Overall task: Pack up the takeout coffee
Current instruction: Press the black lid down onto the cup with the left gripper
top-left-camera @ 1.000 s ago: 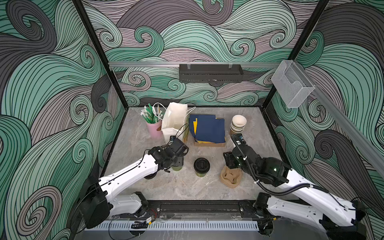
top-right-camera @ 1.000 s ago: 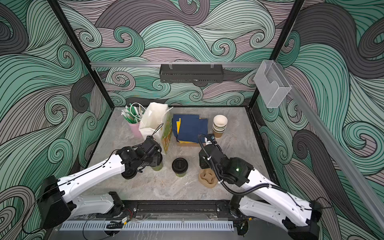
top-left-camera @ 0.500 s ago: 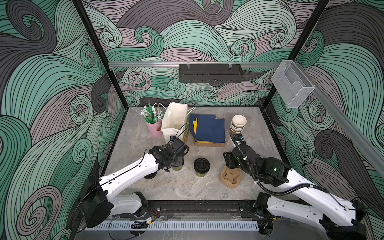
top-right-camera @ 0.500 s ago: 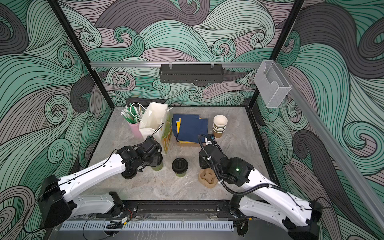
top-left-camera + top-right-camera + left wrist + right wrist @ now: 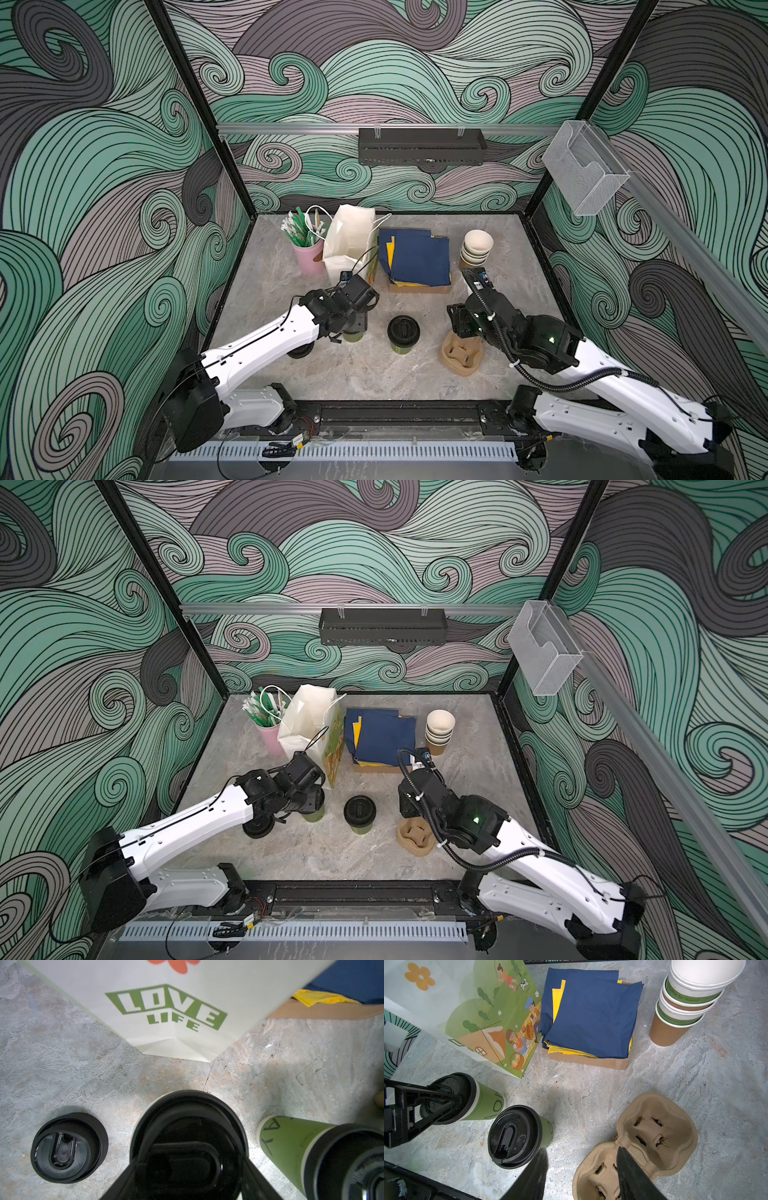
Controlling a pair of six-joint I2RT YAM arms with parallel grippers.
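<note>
Gripping the cup (image 5: 354, 336) left of centre in both top views with the left claw (image 5: 453, 1097), I am readying its lift to the carrier (image 5: 691, 1136), where the right claw (image 5: 581, 1150) is hovering open, probably to steady it; the second cup (image 5: 515, 1136) is waiting between.

Capped cup (image 5: 187, 1118) in gripper (image 5: 189, 1162) (lid blurred)

White arm shells (image 5: 266, 345) — black joints (image 5: 328, 309), looping cables (image 5: 557, 387)

I see one olive-green, black-lidded cup (image 5: 488, 1105) upright between my left end effector's (image 5: 193, 1157) fingers; its twin (image 5: 515, 1136) stands beside, nearer my right end effector (image 5: 582, 1150).
</note>
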